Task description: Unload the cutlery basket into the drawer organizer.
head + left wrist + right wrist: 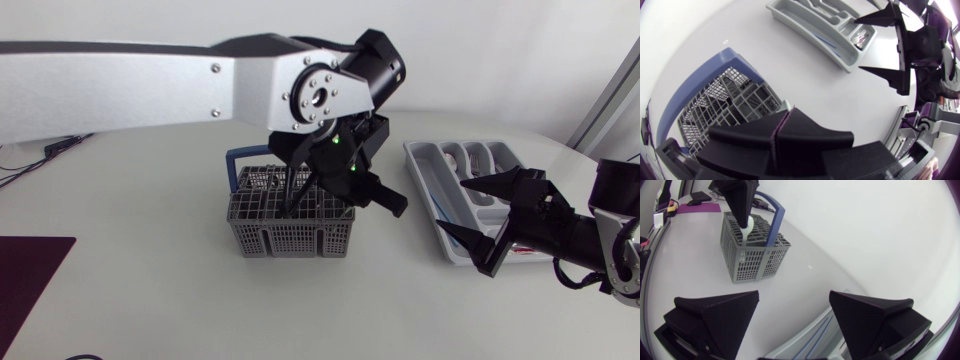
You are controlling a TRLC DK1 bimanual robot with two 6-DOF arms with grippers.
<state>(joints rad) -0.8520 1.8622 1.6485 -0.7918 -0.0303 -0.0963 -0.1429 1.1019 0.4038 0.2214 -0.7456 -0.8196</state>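
Note:
A grey cutlery basket (290,228) with a blue handle (240,160) stands mid-table. My left gripper (295,205) reaches down into it from above, shut on the white handle of a piece of cutlery (748,231), which the right wrist view shows at its fingertips. In the left wrist view the fingers (805,135) are pressed together over the basket (725,100). The grey drawer organizer (425,165) lies to the right. My right gripper (452,206) hovers open beside its near end, empty, facing the basket (747,260).
Some cutlery (480,160) lies in the organizer's compartments. A dark purple mat (25,280) covers the table's front left corner. Bare table lies between the basket and the organizer (805,25).

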